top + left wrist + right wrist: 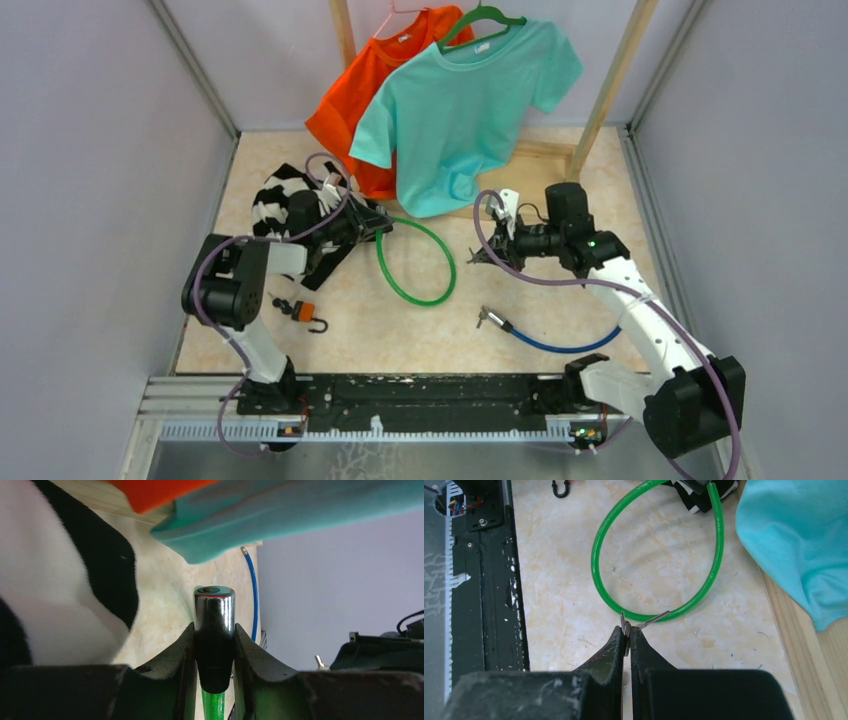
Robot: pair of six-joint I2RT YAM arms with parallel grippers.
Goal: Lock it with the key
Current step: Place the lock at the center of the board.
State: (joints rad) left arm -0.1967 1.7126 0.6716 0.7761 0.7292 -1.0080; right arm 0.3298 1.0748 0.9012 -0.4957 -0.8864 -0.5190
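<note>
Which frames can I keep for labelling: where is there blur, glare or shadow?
Left wrist: striped cloth and teal shirt are soft, close to the lens; the chrome lock barrel carries bright glare streaks. Right wrist: key and green cable sharp. Top external: even light, faint shadows on the table.

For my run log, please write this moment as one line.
left fingers: shut on lock cylinder of green cable | right fingers: shut on key | key not yet in lock

The looped plastic cable [719, 550] was green; its cylindrical metal lock head [214, 610], chrome over black; the crumpled cloth [272, 198], black-and-white striped.
</note>
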